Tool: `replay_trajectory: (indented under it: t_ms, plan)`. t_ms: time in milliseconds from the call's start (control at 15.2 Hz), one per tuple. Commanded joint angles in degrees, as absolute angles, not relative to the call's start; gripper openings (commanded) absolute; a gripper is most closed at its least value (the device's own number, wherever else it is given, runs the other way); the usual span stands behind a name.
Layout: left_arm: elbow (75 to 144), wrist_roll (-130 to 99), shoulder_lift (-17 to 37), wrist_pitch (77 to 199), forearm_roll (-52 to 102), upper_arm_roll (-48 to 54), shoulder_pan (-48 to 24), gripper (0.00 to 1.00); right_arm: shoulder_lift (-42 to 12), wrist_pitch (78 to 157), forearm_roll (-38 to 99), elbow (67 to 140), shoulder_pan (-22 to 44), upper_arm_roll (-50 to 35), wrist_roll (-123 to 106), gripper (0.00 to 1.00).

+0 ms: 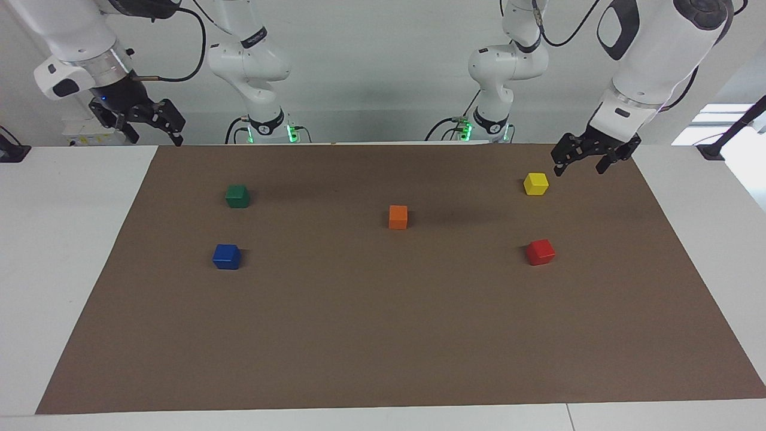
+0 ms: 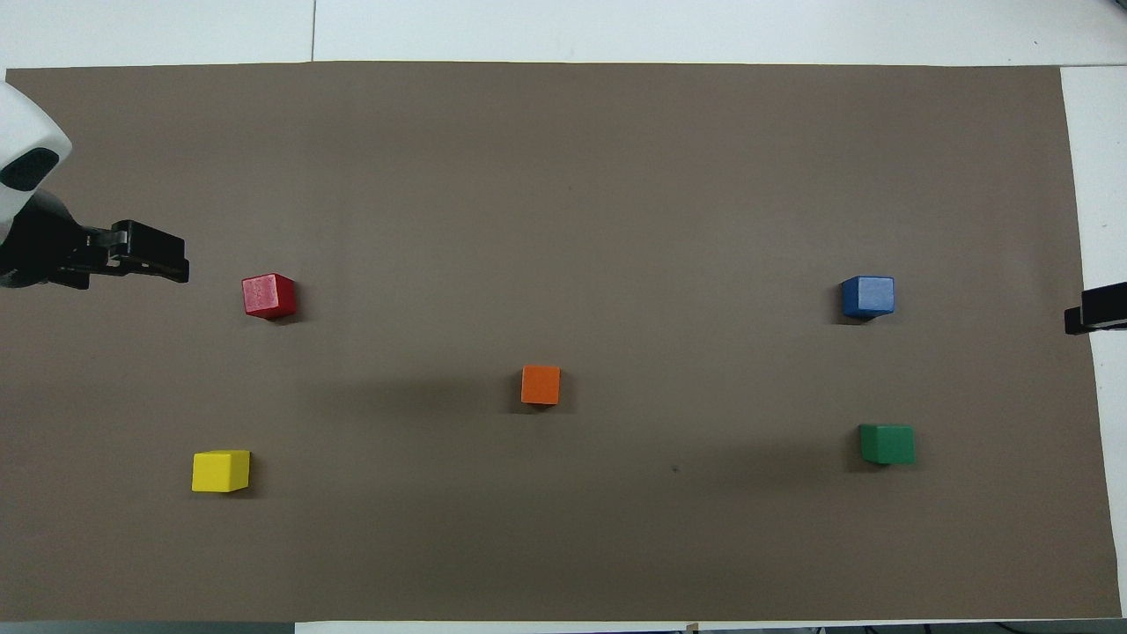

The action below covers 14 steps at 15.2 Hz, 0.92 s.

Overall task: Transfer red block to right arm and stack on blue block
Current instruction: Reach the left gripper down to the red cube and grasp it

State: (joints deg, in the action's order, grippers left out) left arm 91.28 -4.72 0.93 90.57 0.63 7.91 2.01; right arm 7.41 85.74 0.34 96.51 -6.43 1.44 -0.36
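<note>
The red block point(image 1: 540, 252) point(image 2: 268, 296) sits on the brown mat toward the left arm's end. The blue block point(image 1: 227, 256) point(image 2: 868, 296) sits on the mat toward the right arm's end, with nothing on it. My left gripper point(image 1: 579, 167) point(image 2: 172, 260) is open and empty. It hangs above the mat's edge out to the side of the red block and is apart from it. My right gripper point(image 1: 155, 134) point(image 2: 1079, 319) is open and empty. It is raised over the edge of the mat at the right arm's end, well clear of the blue block.
A yellow block point(image 1: 535, 184) point(image 2: 220, 471) lies nearer to the robots than the red one. An orange block point(image 1: 398, 216) point(image 2: 541, 385) sits mid-mat. A green block point(image 1: 237, 196) point(image 2: 887, 443) lies nearer to the robots than the blue one. The brown mat point(image 1: 383, 335) covers the white table.
</note>
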Motion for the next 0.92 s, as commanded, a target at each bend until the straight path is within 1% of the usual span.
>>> replay_trajectory:
  t_ms: [0,461,527,658,856]
  plan:
    - [90.61,-4.13,1.32,90.88,0.0,7.82,2.02,1.0,8.61,86.22,1.05,97.82,-7.12,1.05,0.09,1.0]
    - [91.67,-5.01,0.79,90.7,0.0,7.73,2.2,1.0,8.61,86.22,1.05,97.82,-7.12,1.05,0.09,1.0]
    - [92.54,-5.53,0.7,92.44,0.09,7.65,2.2,1.0,8.61,86.22,1.05,97.82,-7.12,1.05,0.09,1.0]
    - [97.36,-5.71,0.01,99.38,0.09,7.73,2.2,1.0,8.61,86.22,1.05,97.82,-7.12,1.05,0.09,1.0]
    - [99.92,-5.19,2.36,102.65,0.0,7.65,2.2,1.0,8.61,86.22,1.05,97.82,-7.12,1.05,0.09,1.0]
